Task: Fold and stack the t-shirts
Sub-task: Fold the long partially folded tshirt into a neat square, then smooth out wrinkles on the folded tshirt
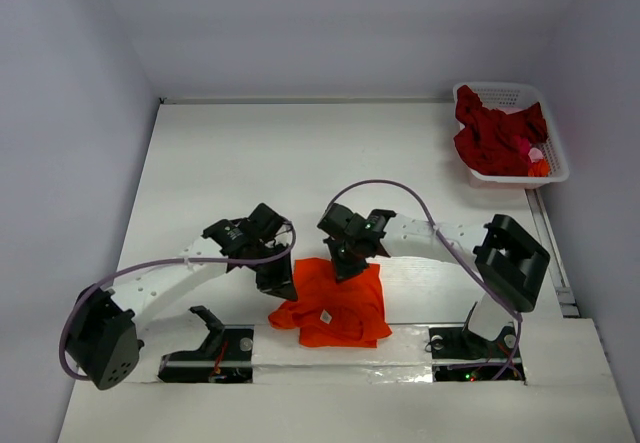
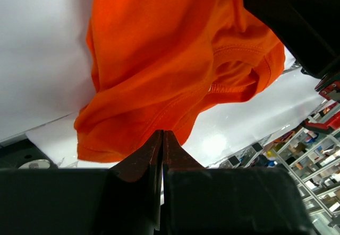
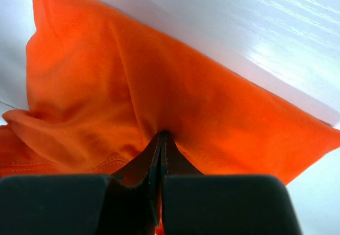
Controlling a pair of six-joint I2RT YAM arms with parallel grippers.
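The orange t-shirt lies crumpled on the table near the front edge, its small white label facing up. My right gripper is at its far edge and is shut on a fold of the orange t-shirt; the cloth creases run into the tips of the right gripper. My left gripper is at the shirt's left edge. In the left wrist view the left gripper is shut, its tips above the hem of the orange t-shirt, with no cloth visible between them. A crimson t-shirt sits bunched in the basket.
The white latticed basket stands at the table's back right corner, with small pink and orange cloth bits beside the crimson tee. Both arm bases are at the front edge. The right arm's black body looms close in the left wrist view.
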